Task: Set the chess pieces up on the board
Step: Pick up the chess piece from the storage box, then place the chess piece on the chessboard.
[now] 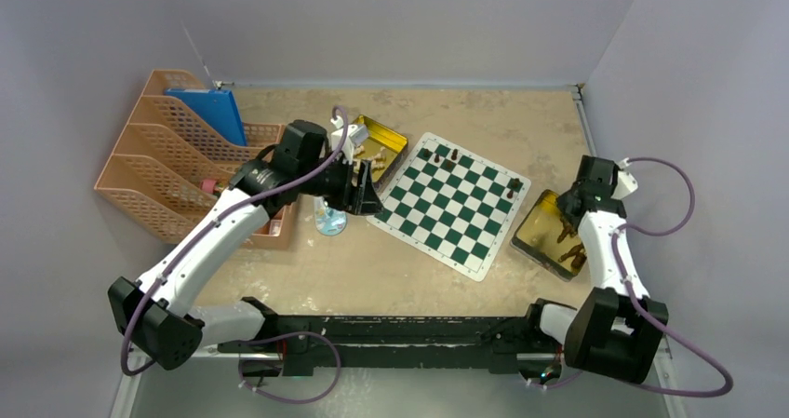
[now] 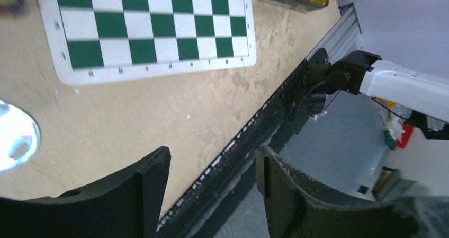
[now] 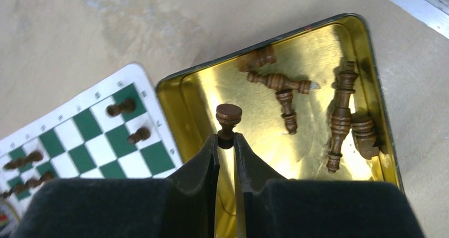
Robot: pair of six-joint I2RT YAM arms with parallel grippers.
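- dark brown wood sits in the right gripper: its jaws stand narrow, pinched on one small piece. a rounded end pokes out past the fingertips, and i cannot tell whether that end is head or base.
- the held piece hangs above the gold tin, which lies just beside the board's right edge. several loose dark pieces lie on their sides on the tin floor.
- the board lies flat in the middle of the table and is mostly bare. a few placed pieces sit on squares near the edge by the tin and along the far side.
- the left gripper hovers over bare tabletop off the board's left edge, its jaws wide apart with nothing between them.
- the step in hand, as i judge it, is the pick-up from the tin, with the carry to the board not yet done.
- the next move calls for lifting clear of the tin wall and crossing to a free square among the dark side's rows. the piece then has to go down upright. the grip is thin, so tilt needs watching, and the pieces already there leave plenty of room for the fingers.
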